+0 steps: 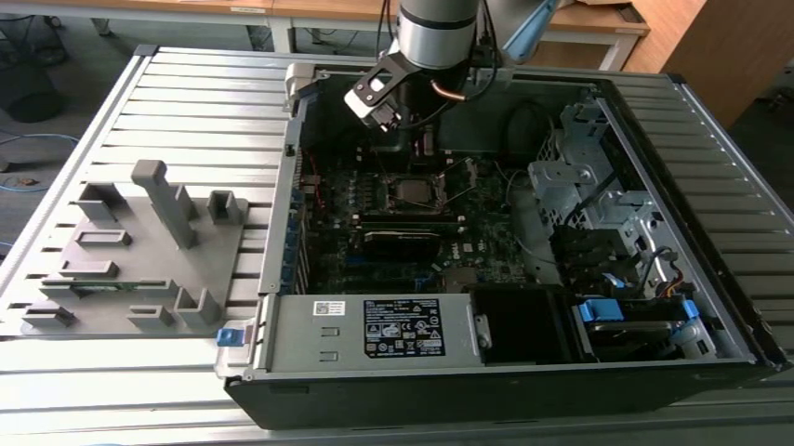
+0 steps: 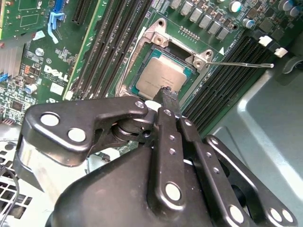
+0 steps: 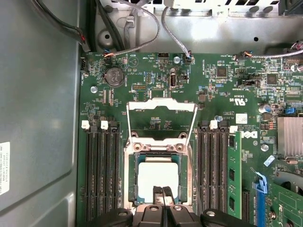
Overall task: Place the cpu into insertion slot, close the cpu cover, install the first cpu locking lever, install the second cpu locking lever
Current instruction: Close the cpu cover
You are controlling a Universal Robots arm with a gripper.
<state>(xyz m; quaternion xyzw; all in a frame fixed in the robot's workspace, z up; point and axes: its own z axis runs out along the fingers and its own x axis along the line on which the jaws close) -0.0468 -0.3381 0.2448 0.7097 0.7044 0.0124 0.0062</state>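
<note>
- Exterior view: I see the arm (image 1: 434,32) reaching down into an open computer case (image 1: 283,214) that lies on a slatted table (image 1: 186,111).
- The arm's lower end hangs over the motherboard, close above the insertion slot (image 1: 416,192).
- A grey fixture tray (image 1: 125,269) sits on the table at the exterior view's left, close beside the case.
- Second wrist view: the gripper (image 2: 166,93) has its two thin fingertips pressed together, with nothing pinched between them.
- The cpu (image 2: 158,75) is seated flat in the insertion slot, its silver-grey top facing up.
- The tips stand over the chip's near edge; I cannot tell whether they touch it.
- A thin lever rod (image 2: 241,65) sticks out sideways from one corner of the slot, raised clear of it.
- Long black memory slots (image 2: 109,47) run along both sides of the socket.
- First wrist view: the closed fingertips (image 3: 157,194) again sit over the edge of the seated chip.
- The cpu cover (image 3: 161,103) is swung open, its silver frame standing back from the slot on the hinge side, with the board visible through its window.
- A green memory stick (image 3: 234,175) stands in a slot beside the socket.
- A coin battery (image 3: 113,75) lies farther off on the board.
</note>
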